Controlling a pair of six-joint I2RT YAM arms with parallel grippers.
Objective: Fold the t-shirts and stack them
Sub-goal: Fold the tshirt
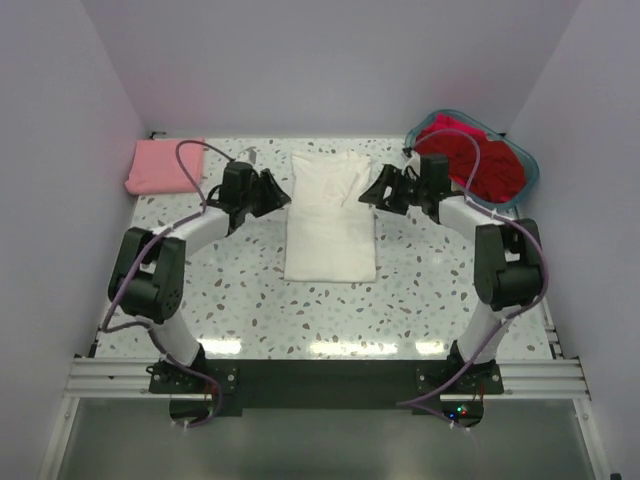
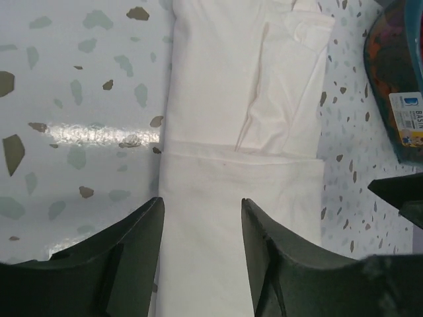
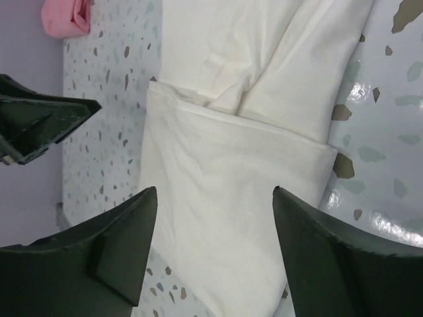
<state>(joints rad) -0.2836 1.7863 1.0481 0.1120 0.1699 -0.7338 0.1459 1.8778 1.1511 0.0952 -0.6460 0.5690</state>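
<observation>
The white shirt lies half-folded at mid-frame, with the left gripper and right gripper both spread empty at its sides; I'd pinch matching edges evenly so the next fold stays square.

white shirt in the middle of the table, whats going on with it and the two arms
The two robot arms are working on a white cloth t-shirt, which lies folded into a narrow rectangle mid-table on the speckled table. The left gripper and right gripper hang open at its two sides, clamping nothing. A folded pink t-shirt sits at the far left corner, and red t-shirts fill the teal plastic basket at far right.
</observation>
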